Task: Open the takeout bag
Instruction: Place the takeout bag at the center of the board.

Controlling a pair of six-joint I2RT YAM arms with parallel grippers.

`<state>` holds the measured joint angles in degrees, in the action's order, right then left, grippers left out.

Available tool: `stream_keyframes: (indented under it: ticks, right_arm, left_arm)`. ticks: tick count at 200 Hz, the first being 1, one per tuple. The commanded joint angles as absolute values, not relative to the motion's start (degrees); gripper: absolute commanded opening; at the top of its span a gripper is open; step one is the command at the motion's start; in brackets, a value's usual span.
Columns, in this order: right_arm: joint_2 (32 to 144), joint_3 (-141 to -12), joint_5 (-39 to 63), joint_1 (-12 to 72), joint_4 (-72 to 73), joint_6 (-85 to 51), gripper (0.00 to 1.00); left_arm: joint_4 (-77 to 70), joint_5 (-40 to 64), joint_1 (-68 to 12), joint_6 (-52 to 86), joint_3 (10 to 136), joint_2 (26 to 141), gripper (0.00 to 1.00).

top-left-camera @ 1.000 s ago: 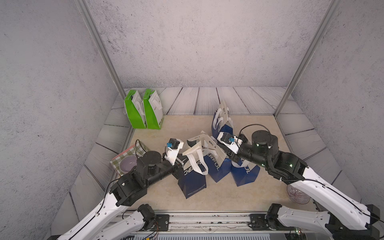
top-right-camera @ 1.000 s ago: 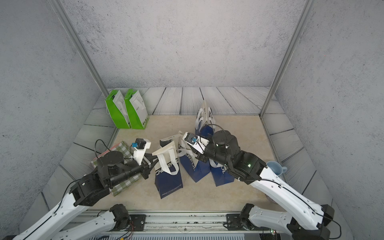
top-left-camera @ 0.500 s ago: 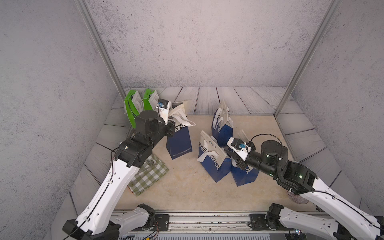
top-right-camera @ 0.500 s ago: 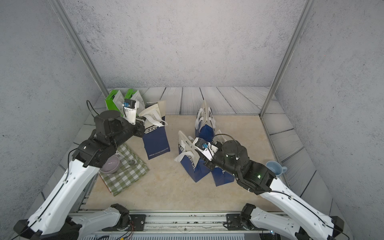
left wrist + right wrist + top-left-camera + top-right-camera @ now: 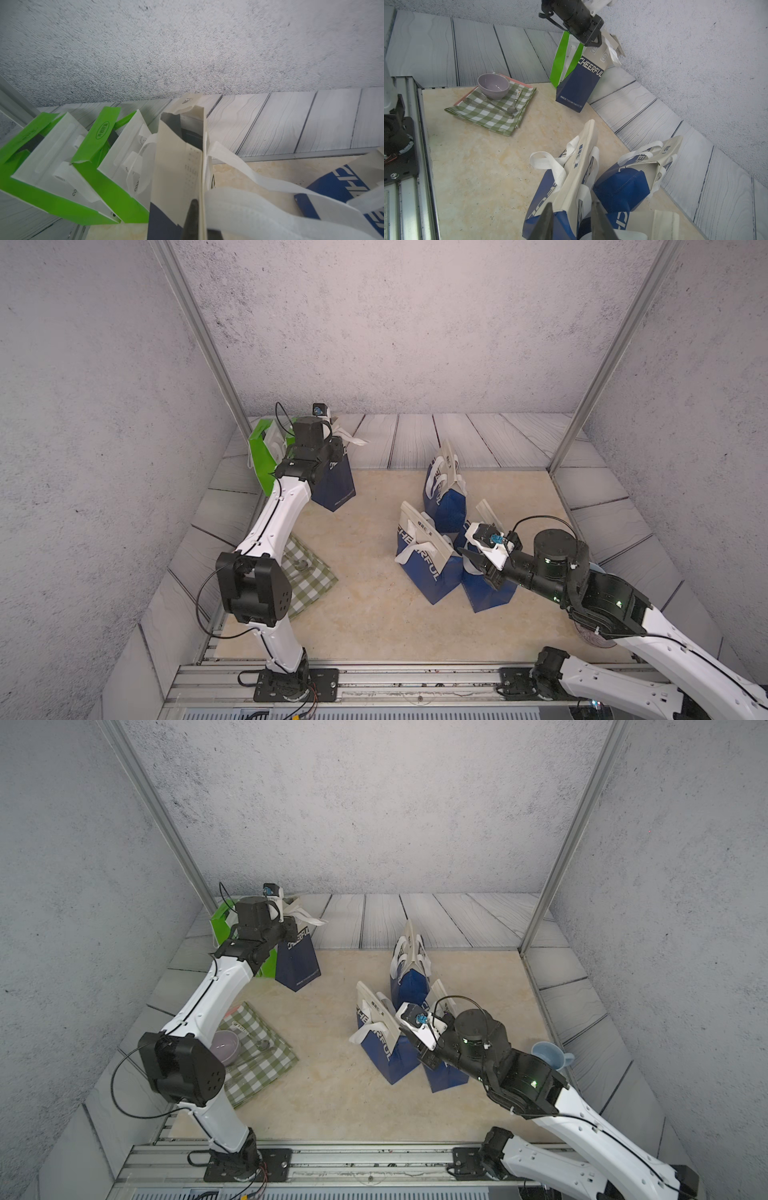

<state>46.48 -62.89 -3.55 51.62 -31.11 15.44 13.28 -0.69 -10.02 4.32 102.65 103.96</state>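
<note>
Status: left hand clamped on top flap of navy-and-beige fabric takeout bag, tilted back-left beside green-and-white bags, probably isolated for opening; right hand, jaws apart, straddles blue-and-beige bag mid-worktop.

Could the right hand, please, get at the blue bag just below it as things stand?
Probably yes: the open right hand sits right at the blue bag's top edge, with nothing between them.
</note>
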Motion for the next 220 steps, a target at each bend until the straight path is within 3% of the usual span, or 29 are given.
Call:
stream_keyframes:
  ticks: [1, 108, 148, 175, 220]
  right_arm:
    - [45.44, -62.76, -4.41, 51.42, -33.45, 14.74, 0.32]
    - [44.62, -62.34, -5.62, 51.41, -37.02, 13.71, 0.32]
    - [44.14, -61.19, -5.09, 51.42, -35.94, 12.5, 0.32]
    - [44.63, -61.22, -4.61, 51.42, -35.46, 12.22, 0.32]
    - [45.31, -61.08, -3.89, 51.42, -34.01, 10.96, 0.35]
  left_arm:
    - [0.35, -0.68, -9.6, 5.11, 106.87, 106.26, 0.0]
    - [-15.02, -10.71, -8.96, 2.55, 111.88, 119.08, 0.0]
    - [-19.37, -8.11, -8.96, 5.13, 103.45, 118.11, 0.0]
    - [-20.78, -4.84, -8.96, 8.7, 95.96, 116.16, 0.35]
    - [-18.64, -0.31, -9.05, 15.24, 81.53, 102.2, 0.52]
